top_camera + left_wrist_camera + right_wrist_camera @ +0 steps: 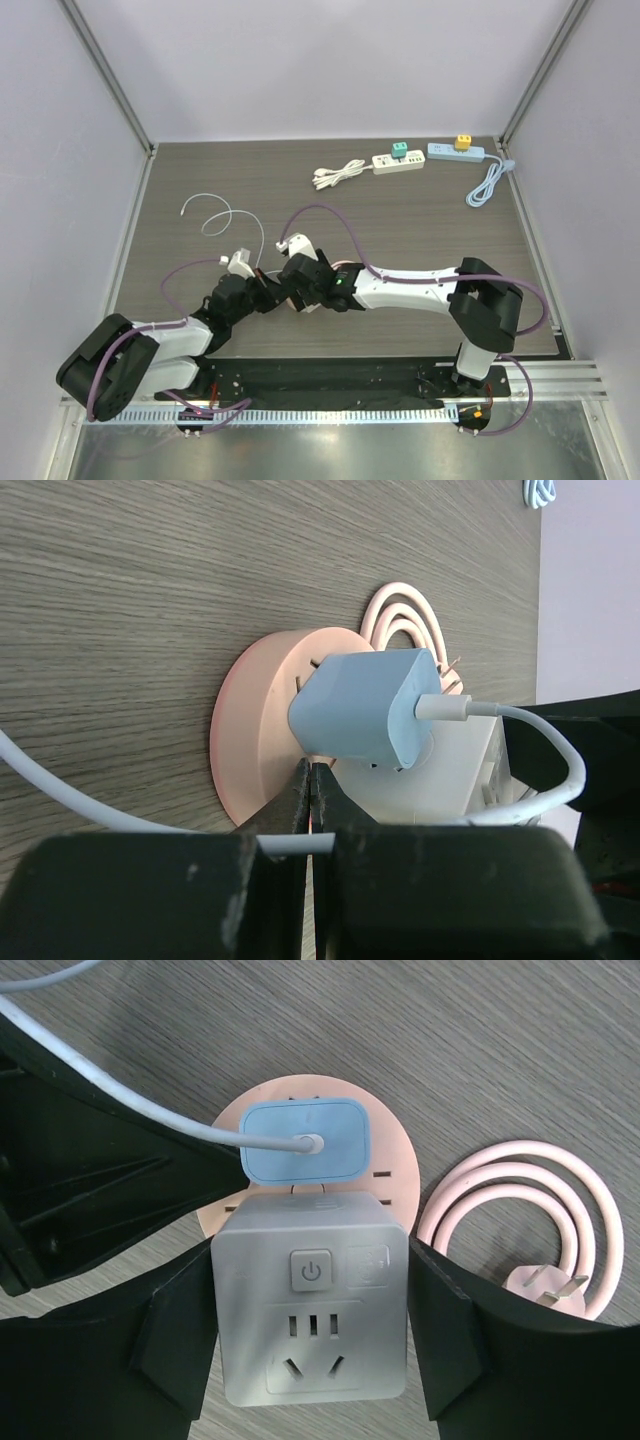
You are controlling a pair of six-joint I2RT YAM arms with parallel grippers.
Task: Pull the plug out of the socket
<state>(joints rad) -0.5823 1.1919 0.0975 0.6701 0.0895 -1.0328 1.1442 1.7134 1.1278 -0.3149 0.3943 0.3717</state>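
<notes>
So the boxy light blue plug (pixel 305 1142) sits pushed into the flat round pink socket (pixel 390 1150), right beside a white plastic cube adapter (pixel 312 1360) that shares the same disc. We see the right fingers (pixel 175 1350) at both sides of the cube adapter, closing on it. The left fingers (pixel 295 800) are closed tight with the thin white cable (pixel 490 710) from the plug lying across them, tips just beside the rim of the pink disc, low over the dark wood-grain counter (pixel 200 170).

Room-wise, the whole cluster sits mid-counter toward the near edge, well apart from the grey side walls and the back wall. The plug's top face, where the cable leaves it, is open. One side of it is hard up against the cube; touching or not, we can't tell. The socket's own pink cord (pixel 525 1147) lies coiled flat just beside the disc, on the side away from the left fingers. Both arms crowd in around the disc.

Far right corner: a white power strip (pixel 385 164) with a green adapter (pixel 399 150), a pale blue power strip (pixel 445 151) with a yellow adapter (pixel 463 142), a bundled white cord (pixel 338 175) and a looped blue cord (pixel 487 187), all well apart from the plug. A loose loop of thin white wire (pixel 205 196) lies beyond the left arm.
</notes>
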